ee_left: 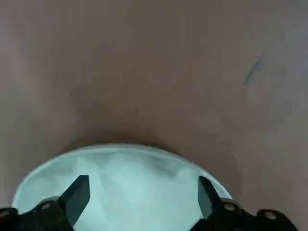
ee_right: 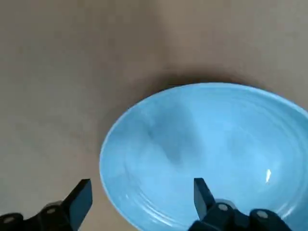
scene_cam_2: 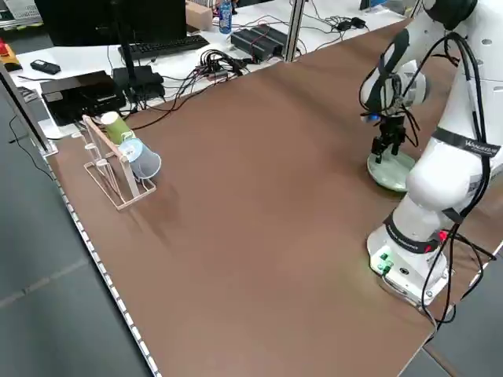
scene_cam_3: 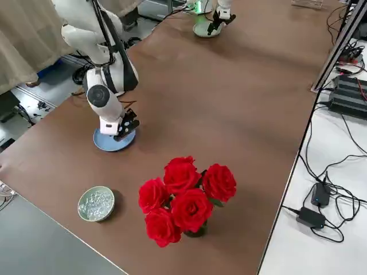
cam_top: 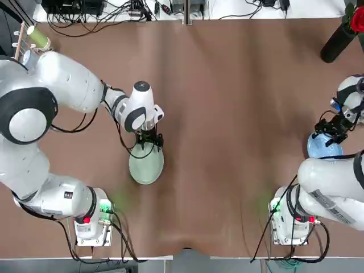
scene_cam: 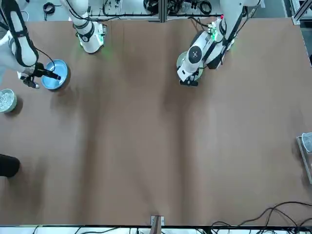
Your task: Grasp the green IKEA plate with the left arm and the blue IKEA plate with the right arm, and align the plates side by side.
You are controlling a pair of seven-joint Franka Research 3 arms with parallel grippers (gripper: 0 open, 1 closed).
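The green IKEA plate [cam_top: 146,166] lies flat on the brown table in front of the left arm's base. My left gripper [cam_top: 149,139] hangs just over the plate's far rim, open, with both fingertips [ee_left: 78,193] above the green IKEA plate [ee_left: 130,185] and nothing between them. The blue IKEA plate [cam_top: 322,147] lies at the table's right side. My right gripper [cam_top: 330,132] is low over its edge, open. One finger is above the blue IKEA plate [ee_right: 207,149] and the other is outside its rim.
A vase of red roses [scene_cam_3: 183,197] stands at the far right corner, and a small bowl of glassy bits [scene_cam_3: 96,203] sits on the table beside the blue plate. A wooden rack holding cups [scene_cam_2: 118,161] stands at the far left. Cables and electronics lie beyond the table's far edge.
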